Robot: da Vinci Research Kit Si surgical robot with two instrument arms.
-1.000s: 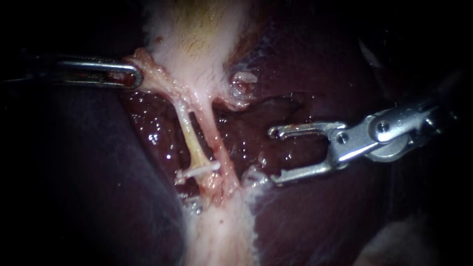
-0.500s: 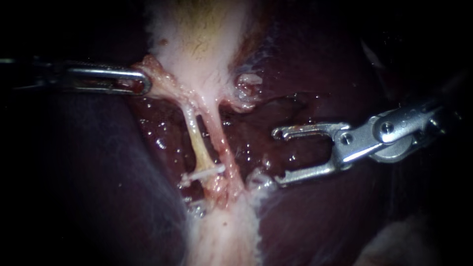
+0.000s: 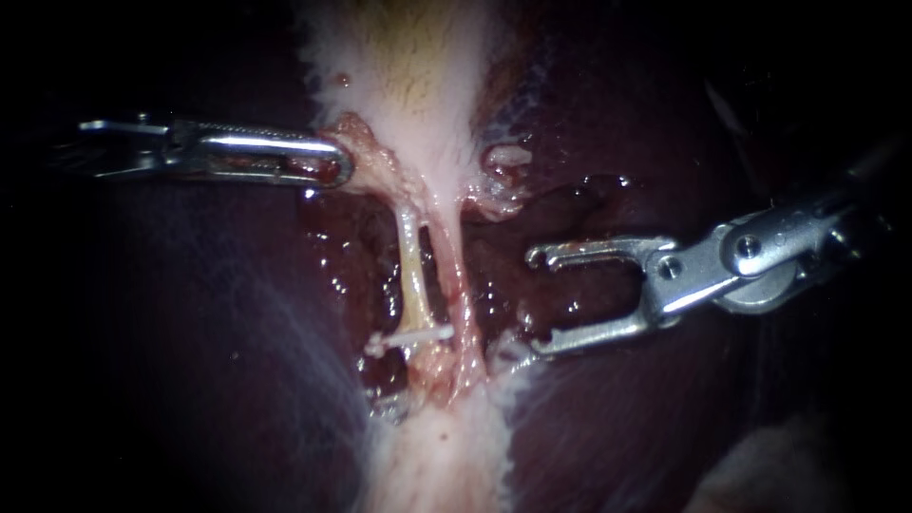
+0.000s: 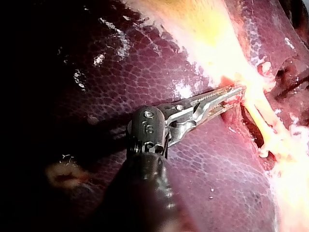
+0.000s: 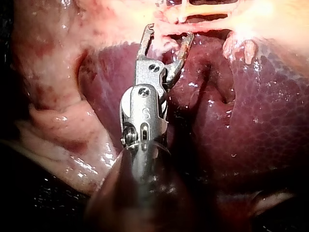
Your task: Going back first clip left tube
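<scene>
In the endoscope view two tubes run down from the pale gallbladder [image 3: 418, 85]. The yellowish left tube [image 3: 410, 271] carries a white clip [image 3: 415, 336] across its lower end. The pink right tube [image 3: 454, 271] lies close beside it. My left instrument [image 3: 334, 169] is shut on the reddish tissue at the gallbladder's neck; the left wrist view shows its toothed jaws [image 4: 235, 94] clamped there. My right instrument [image 3: 537, 300] stands open to the right of the tubes, apart from the clip, nothing between its jaws. In the right wrist view its jaws [image 5: 166, 36] gape just short of the tubes.
Dark red liver [image 3: 237, 380] surrounds the tubes on both sides, wet and glistening behind them. A white band of tissue [image 3: 437, 456] continues below the clip. A pale fold of tissue [image 5: 58, 125] lies beside the right instrument's shaft.
My left instrument has carried its gripped tissue to the right, so the tubes now stand more upright. The right instrument's jaws stay open and have hardly moved.
</scene>
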